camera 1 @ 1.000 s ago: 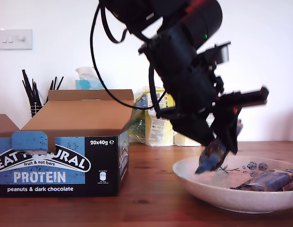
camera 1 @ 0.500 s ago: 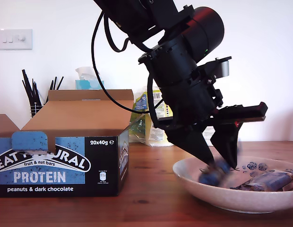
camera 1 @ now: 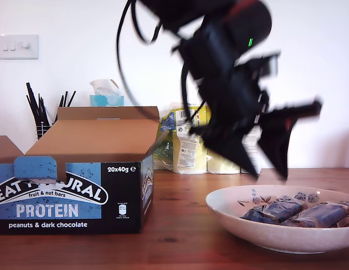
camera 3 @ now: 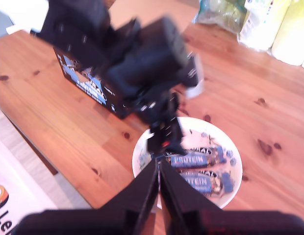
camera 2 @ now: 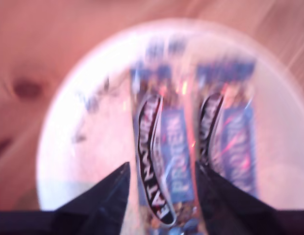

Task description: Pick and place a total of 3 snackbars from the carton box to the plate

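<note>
Two snackbars (camera 1: pixel 274 210) (camera 1: pixel 321 214) in dark blue wrappers lie side by side in the plate (camera 1: pixel 231 216) at the exterior view's right. My first gripper (camera 1: pixel 268 171) hangs open and empty just above them, motion-blurred. Its wrist view looks straight down between the fingers (camera 2: pixel 113 196) at both snackbars (camera 2: pixel 162 147) (camera 2: pixel 230 142) on the plate (camera 2: pixel 78 147). My second gripper (camera 3: pixel 157 164) is shut with nothing in it, high above the table, looking down on the first arm, the plate (camera 3: pixel 211 134) and its snackbars (camera 3: pixel 193 159). The carton box (camera 1: pixel 73 191) stands with its flaps open at the exterior view's left; its inside is hidden.
A yellow plastic-wrapped pack (camera 1: pixel 188 140) stands behind the plate by the wall. A tissue box (camera 1: pixel 107 95) and a holder of black sticks (camera 1: pixel 42 112) are behind the carton box. Bare wooden table (camera 1: pixel 174 225) lies between the box and the plate.
The first gripper held a snackbar over the plate, dipped into it and let go. It has since lifted, open, and the bar lies beside the other one.
</note>
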### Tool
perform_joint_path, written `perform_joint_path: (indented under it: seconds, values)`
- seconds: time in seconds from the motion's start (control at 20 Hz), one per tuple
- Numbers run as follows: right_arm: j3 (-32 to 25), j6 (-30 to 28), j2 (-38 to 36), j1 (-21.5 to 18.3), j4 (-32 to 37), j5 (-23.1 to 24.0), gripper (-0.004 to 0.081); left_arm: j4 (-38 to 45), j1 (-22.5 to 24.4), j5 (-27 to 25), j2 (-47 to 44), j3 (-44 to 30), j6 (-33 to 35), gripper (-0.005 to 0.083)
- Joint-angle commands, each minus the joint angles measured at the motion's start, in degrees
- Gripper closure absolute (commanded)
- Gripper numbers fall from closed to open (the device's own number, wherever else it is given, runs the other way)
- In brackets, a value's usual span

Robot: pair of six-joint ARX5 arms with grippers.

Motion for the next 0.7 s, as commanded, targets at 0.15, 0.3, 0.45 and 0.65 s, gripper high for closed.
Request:
perform_joint_path:
  seconds: [0.15, 0.3, 0.45, 0.65]
  values:
    - [0.2, -2.4, 1.7, -0.1, 0.0, 2.4, 0.0783, -11.0, 0.3, 0.5, -6.2, 7.2, 0.4, 0.0777]
    - [0.2, -3.0, 4.4, -0.1, 0.9, 1.7, 0.0783, -17.2, 1.5, -4.0, -8.6, 7.1, 0.3, 0.0788]
    - [0.2, -3.0, 7.2, -0.1, 3.2, -2.0, 0.0783, -20.8, 3.4, -6.2, -9.2, 7.1, 0.3, 0.0788]
    - [0.2, -3.4, 10.5, -0.1, 6.3, -2.0, 0.0783, -21.6, 6.1, -6.8, -11.0, 5.7, 0.5, 0.0788]
